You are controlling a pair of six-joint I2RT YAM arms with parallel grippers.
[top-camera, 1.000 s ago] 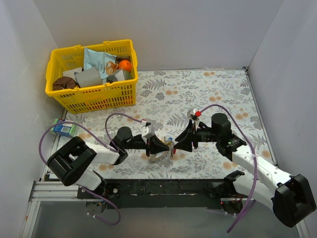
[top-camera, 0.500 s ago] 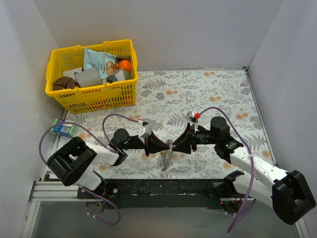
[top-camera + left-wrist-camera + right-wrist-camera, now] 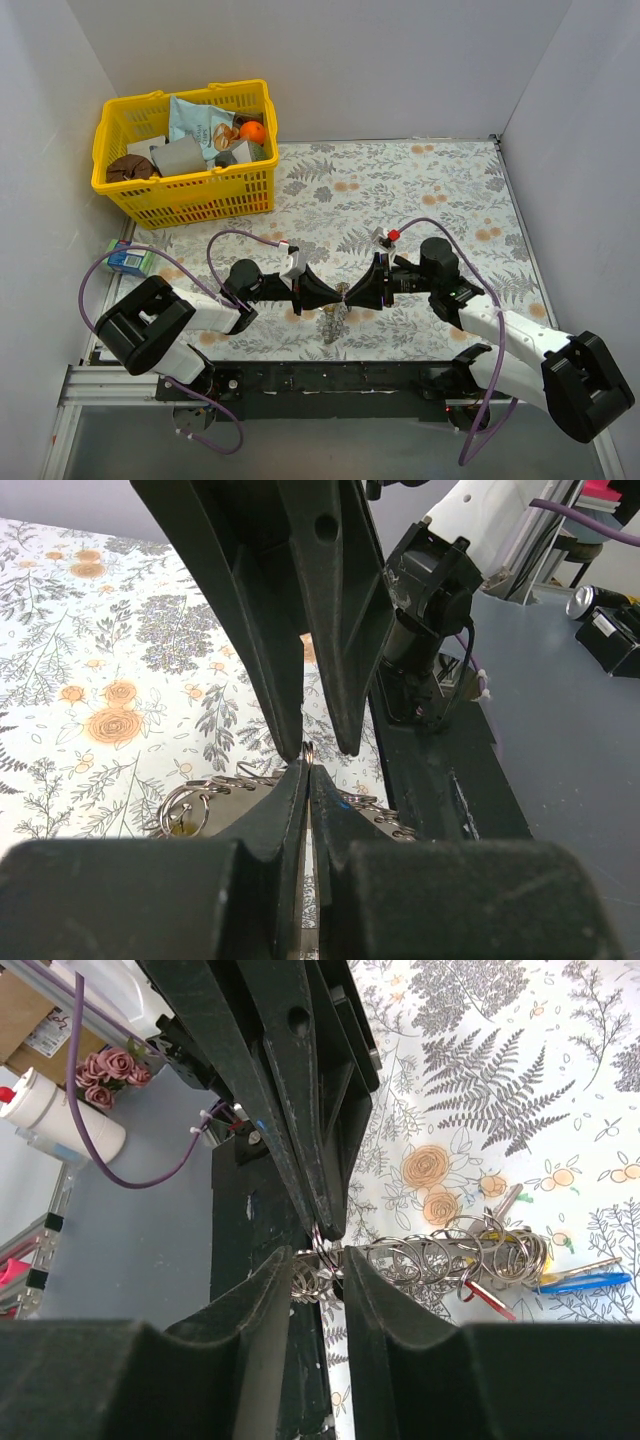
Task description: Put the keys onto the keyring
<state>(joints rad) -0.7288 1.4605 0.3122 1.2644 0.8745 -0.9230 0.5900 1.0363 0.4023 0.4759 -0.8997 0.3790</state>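
Two grippers meet nose to nose over the near centre of the table. Left gripper is clenched on the keyring wire. The ring runs toward 6 o'clock from the tips, seen edge-on with its fringe a blur from above; hanging or resting, unclear. Right gripper shows a narrow gap with ring loops between its fingers; clamped or just around them, can't tell. Keys sit at 3 o'clock in the right wrist view, blue and red heads showing, others buried among the loops. Far off at 10 o'clock is a yellow basket, contents jumbled.
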